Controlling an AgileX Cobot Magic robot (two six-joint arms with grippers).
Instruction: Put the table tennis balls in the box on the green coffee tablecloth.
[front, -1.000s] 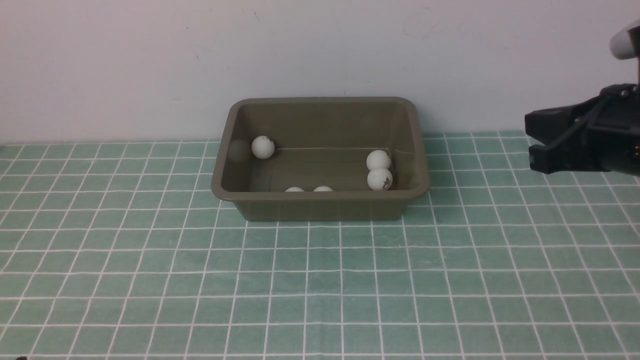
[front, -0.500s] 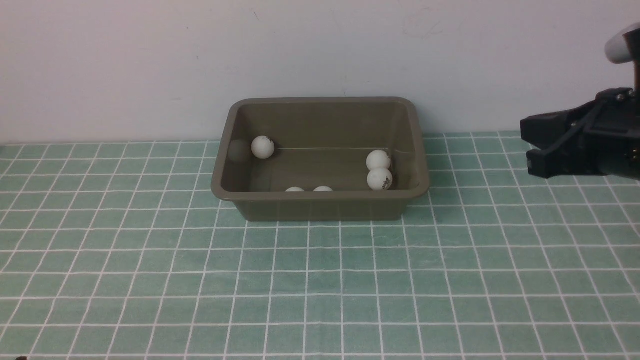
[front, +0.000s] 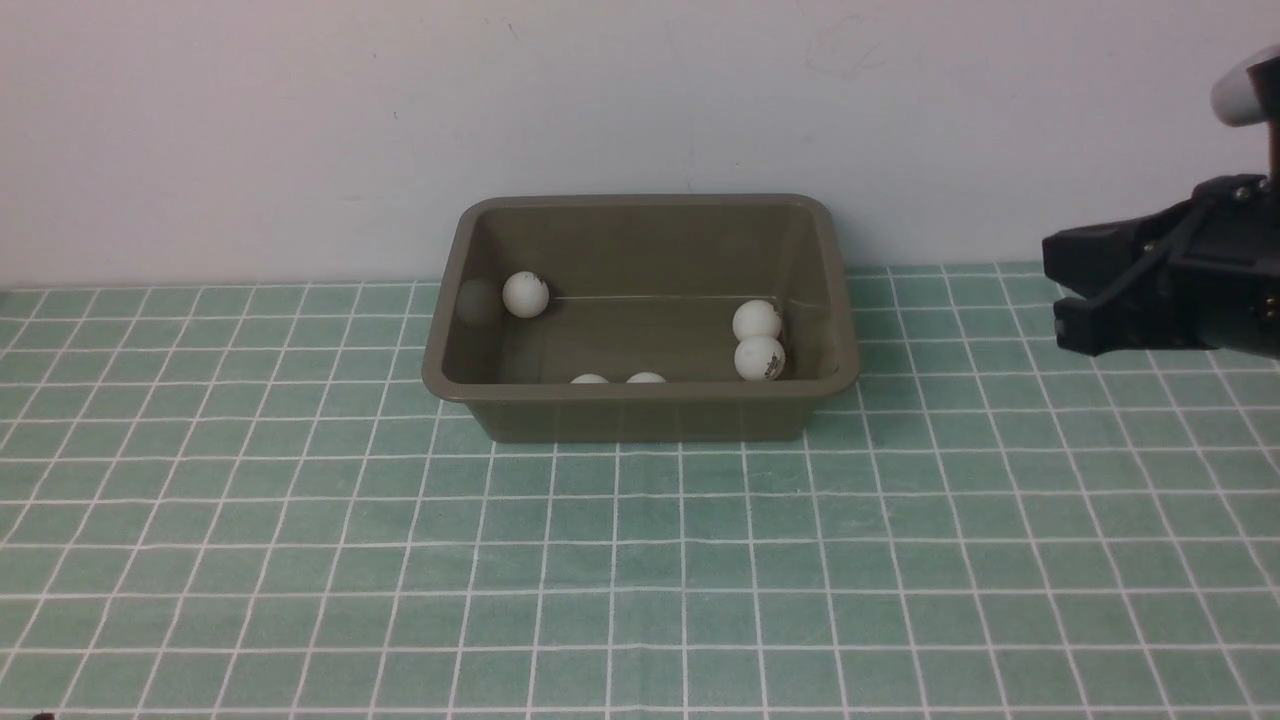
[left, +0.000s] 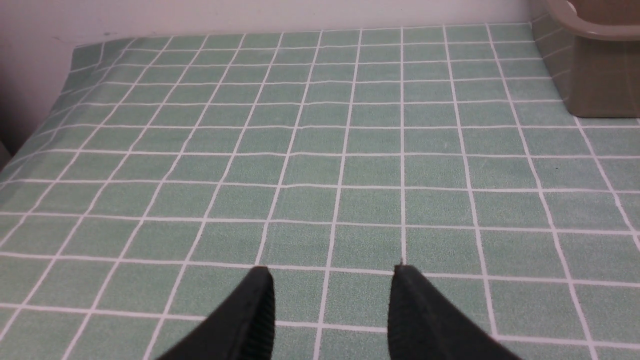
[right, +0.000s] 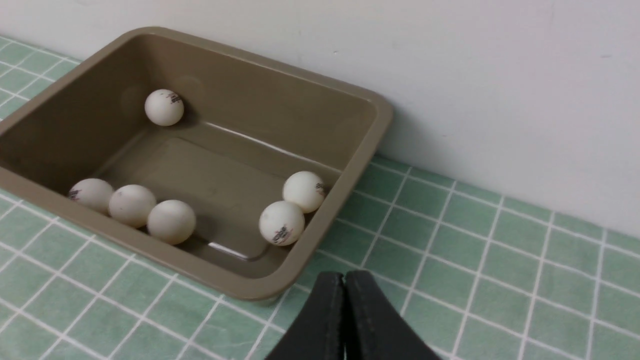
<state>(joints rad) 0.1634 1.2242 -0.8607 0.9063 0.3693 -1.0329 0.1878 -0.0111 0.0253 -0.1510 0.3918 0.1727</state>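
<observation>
The olive-brown box (front: 640, 391) stands on the green coffee tablecloth (front: 640, 560) against the back wall. The table tennis balls lie inside it: one (front: 525, 294) at the far left corner, two (front: 757, 321) touching at the right, others (front: 589, 379) half hidden behind the near wall. The right wrist view shows several balls (right: 171, 221) in the box (right: 380, 120). My right gripper (front: 1058, 290) (right: 344, 276) hovers right of the box, shut and empty. My left gripper (left: 332, 272) is low over bare cloth, jaws apart, empty, with the box corner (left: 600, 85) far off.
A white wall (front: 640, 120) rises directly behind the box. The cloth's far edge (left: 75, 55) meets the wall in the left wrist view. The checked cloth spreads wide in front of the box and on both sides of it.
My right gripper has held still. The balls and the box have not moved.
</observation>
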